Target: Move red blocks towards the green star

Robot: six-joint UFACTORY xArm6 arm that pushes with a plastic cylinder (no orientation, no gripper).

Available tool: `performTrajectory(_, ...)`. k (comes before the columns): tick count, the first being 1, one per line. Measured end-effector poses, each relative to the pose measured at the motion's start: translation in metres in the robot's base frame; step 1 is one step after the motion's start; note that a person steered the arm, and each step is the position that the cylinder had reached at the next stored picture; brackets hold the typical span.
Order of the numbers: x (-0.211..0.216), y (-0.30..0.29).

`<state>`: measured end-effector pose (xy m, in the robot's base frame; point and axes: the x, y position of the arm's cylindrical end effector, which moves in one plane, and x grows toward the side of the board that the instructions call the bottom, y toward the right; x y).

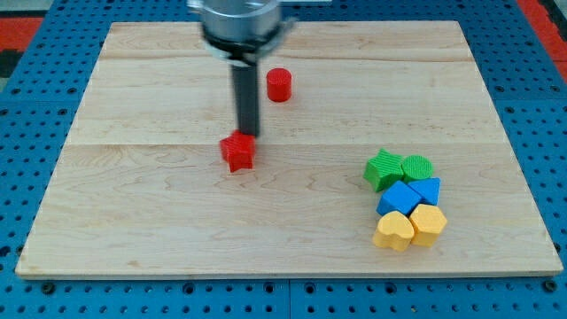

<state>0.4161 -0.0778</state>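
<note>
My tip (pixel 246 133) stands just above the red star (pixel 237 151) in the view, touching or nearly touching its top edge. A red cylinder (pixel 279 84) sits up and to the right of the rod. The green star (pixel 383 169) lies far to the right, against the green cylinder (pixel 416 167) at the top of a cluster of blocks.
Below the green blocks sit a blue block (pixel 400 198), a blue triangle-like block (pixel 427 189), a yellow heart (pixel 393 230) and a yellow hexagon (pixel 428 221). The wooden board (pixel 133 204) lies on a blue pegboard.
</note>
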Motion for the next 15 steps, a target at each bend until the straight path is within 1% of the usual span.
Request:
performTrajectory(1, -0.003, -0.051)
performTrajectory(2, 0.026, -0.017)
performTrajectory(3, 0.036, 0.067)
performTrajectory(4, 0.047, 0.088)
performTrajectory(5, 0.051, 0.070)
performTrajectory(6, 0.066, 0.039)
performTrajectory(7, 0.081, 0.052)
performTrajectory(8, 0.085, 0.114)
performTrajectory(9, 0.087, 0.104)
performTrajectory(10, 0.063, 0.040)
performTrajectory(11, 0.008, 0.004)
performTrajectory(12, -0.048, -0.008)
performTrajectory(13, -0.082, 0.029)
performTrajectory(14, -0.082, 0.048)
performTrajectory(15, -0.091, 0.102)
